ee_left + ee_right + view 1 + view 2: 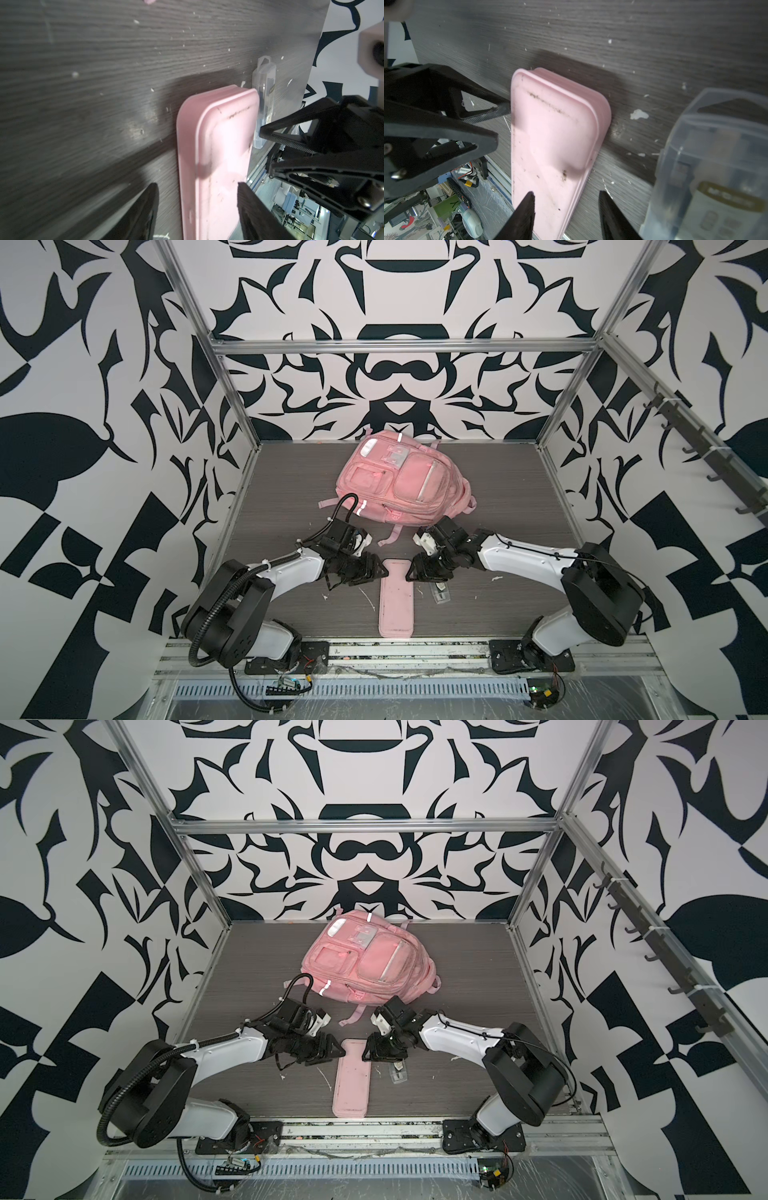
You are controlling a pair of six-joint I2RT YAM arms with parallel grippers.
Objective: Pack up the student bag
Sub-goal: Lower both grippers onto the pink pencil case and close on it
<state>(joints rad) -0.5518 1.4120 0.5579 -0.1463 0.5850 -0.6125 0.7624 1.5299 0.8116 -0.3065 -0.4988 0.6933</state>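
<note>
- Two units, left gripper (380,572) and right gripper (413,572), are flanking the pencil case (396,605), jaws standing apart, holding nothing.
- Pink student bag (399,481) is lying beyond, untouched.

The pink student bag (399,483), with silver strips and a clear patch, lies front side up at the far middle of the table (498,497).

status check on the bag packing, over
Both open: left gripper and right gripper flank the far end of the pencil case, flat on the table. Behind them the student bag, untouched. A clear box beside the right gripper; nothing blocking.
</note>
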